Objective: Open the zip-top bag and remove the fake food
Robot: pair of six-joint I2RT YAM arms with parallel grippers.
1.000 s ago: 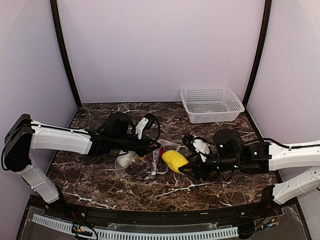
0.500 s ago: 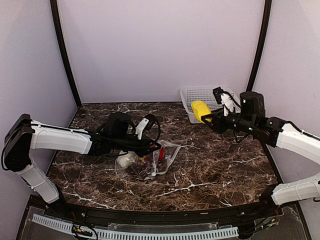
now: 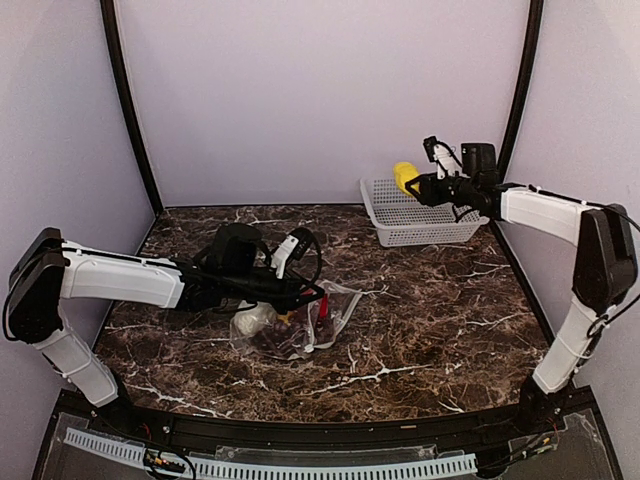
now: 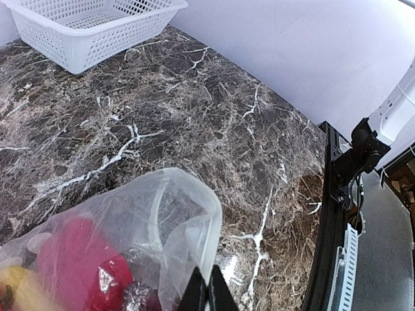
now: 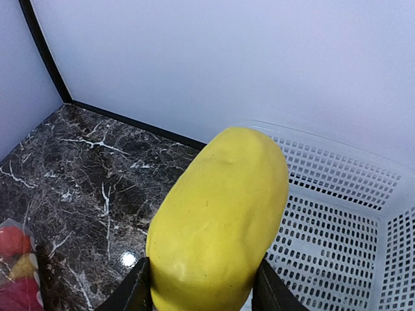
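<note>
Clamping yellow plastic lemon (image 5: 217,220) high over white lattice basket (image 5: 337,214) at 1 o'clock, right gripper (image 5: 201,288) may bounce it out; left gripper (image 4: 207,293) pinches clear bag (image 4: 162,207).

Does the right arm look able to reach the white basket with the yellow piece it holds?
Probably yes: the right gripper holds the yellow piece just above the white basket, near its rim, and nothing visible lies between them.

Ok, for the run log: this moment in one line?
left jaws: shut on zip-top bag | right jaws: shut on lemon above basket | other fake food: inside bag
</note>
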